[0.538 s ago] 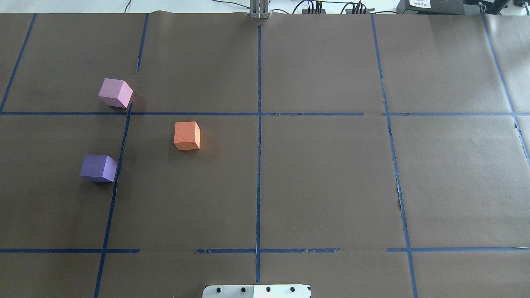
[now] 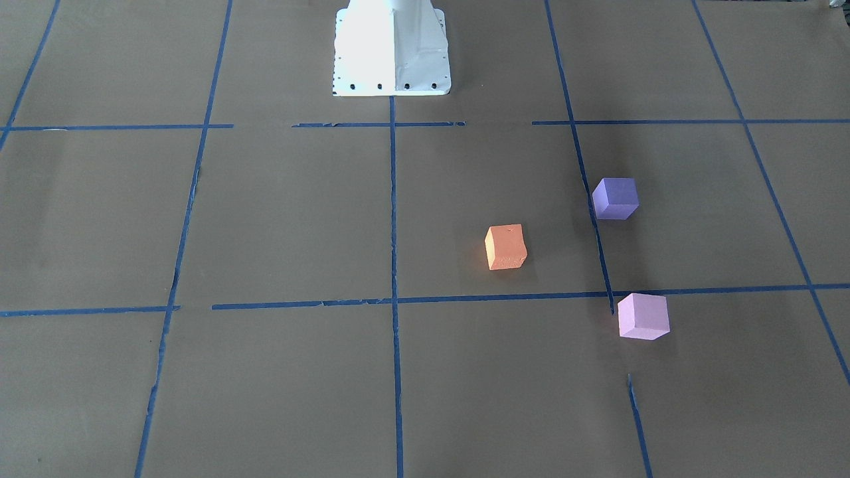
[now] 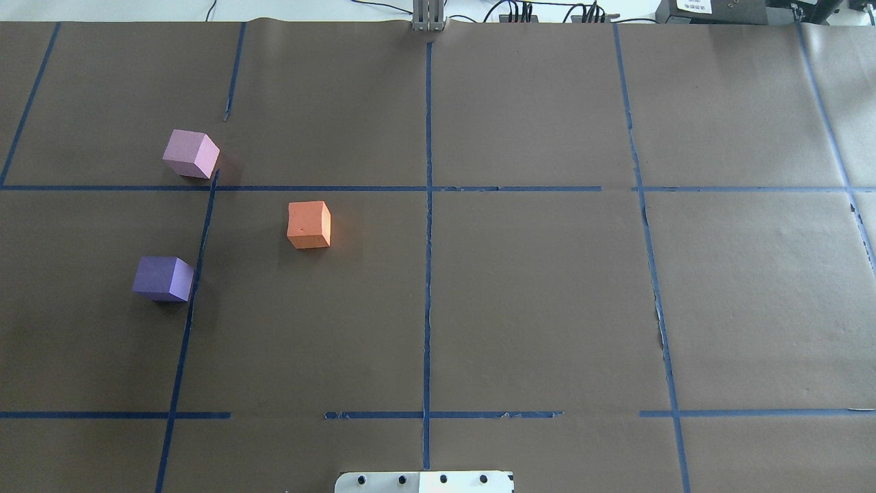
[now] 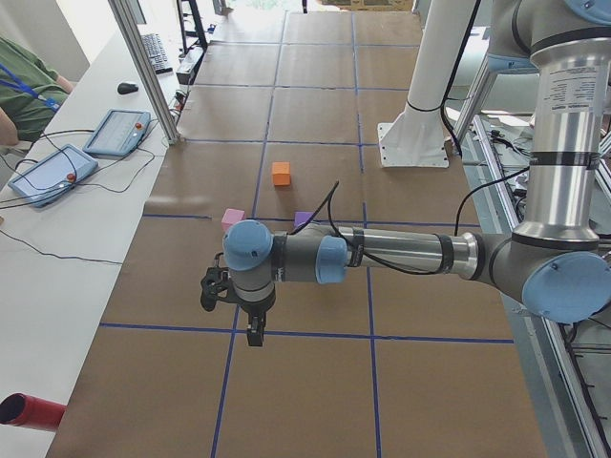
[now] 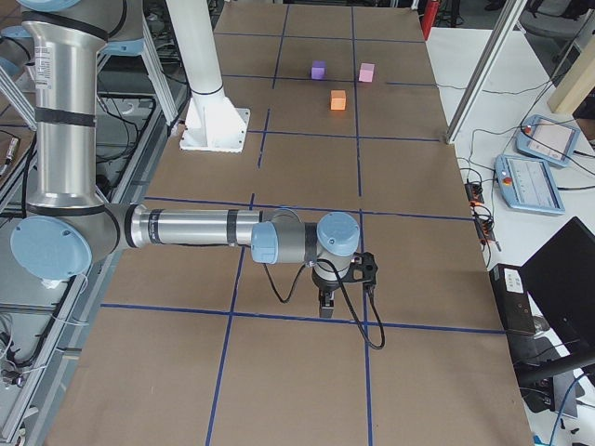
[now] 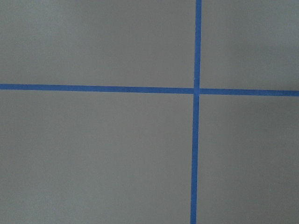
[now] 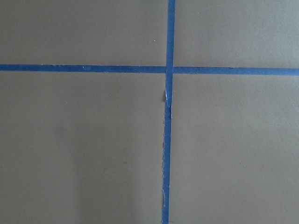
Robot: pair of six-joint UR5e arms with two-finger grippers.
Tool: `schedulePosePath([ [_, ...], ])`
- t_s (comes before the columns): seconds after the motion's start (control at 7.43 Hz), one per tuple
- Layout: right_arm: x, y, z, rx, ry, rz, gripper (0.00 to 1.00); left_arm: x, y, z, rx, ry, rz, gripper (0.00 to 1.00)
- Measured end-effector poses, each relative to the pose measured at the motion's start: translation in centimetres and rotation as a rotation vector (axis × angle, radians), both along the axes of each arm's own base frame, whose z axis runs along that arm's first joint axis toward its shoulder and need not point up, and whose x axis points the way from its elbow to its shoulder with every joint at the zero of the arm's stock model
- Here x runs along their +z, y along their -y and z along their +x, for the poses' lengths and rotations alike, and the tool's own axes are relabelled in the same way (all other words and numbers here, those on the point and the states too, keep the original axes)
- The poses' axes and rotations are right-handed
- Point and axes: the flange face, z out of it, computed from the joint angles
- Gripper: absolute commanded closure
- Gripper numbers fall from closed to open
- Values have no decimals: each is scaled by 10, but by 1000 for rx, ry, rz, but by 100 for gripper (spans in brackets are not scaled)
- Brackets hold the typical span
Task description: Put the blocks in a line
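Three blocks lie apart on the brown paper on the robot's left side. The orange block point(image 3: 309, 224) point(image 2: 506, 247) is nearest the middle. The violet-purple block point(image 3: 163, 279) point(image 2: 615, 198) is nearer the robot, and the pale pink block point(image 3: 191, 154) point(image 2: 643, 317) is farther away. My left gripper point(image 4: 256, 334) hangs over the table's left end, away from the blocks. My right gripper point(image 5: 325, 307) hangs over the right end. They show only in the side views, so I cannot tell whether they are open or shut. The wrist views show only paper and tape.
Blue tape lines point(image 3: 428, 226) divide the paper into a grid. The white robot base point(image 2: 392, 50) stands at the robot's edge. Tablets and cables point(image 4: 57, 172) lie along the operators' side, with a person's arm point(image 4: 24, 86) there.
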Motion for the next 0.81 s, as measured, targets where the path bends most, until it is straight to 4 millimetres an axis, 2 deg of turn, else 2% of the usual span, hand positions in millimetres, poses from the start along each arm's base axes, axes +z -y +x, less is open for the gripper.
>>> schedulePosePath([
  [0.13,0,0,0,0,0,0,0,-50,29,21,29,2,34,0],
  [0.27,0,0,0,0,0,0,0,-122,60,50,57,0,57,0],
  [0.4,0,0,0,0,0,0,0,-191,77,88,82,-9,76,0],
  [0.54,0,0,0,1,0,0,0,-248,81,130,98,-26,92,0],
  [0.67,0,0,0,0,0,-1,0,-293,75,171,102,-50,100,0],
  [0.81,0,0,0,0,0,-1,0,-324,66,209,108,-72,89,0],
])
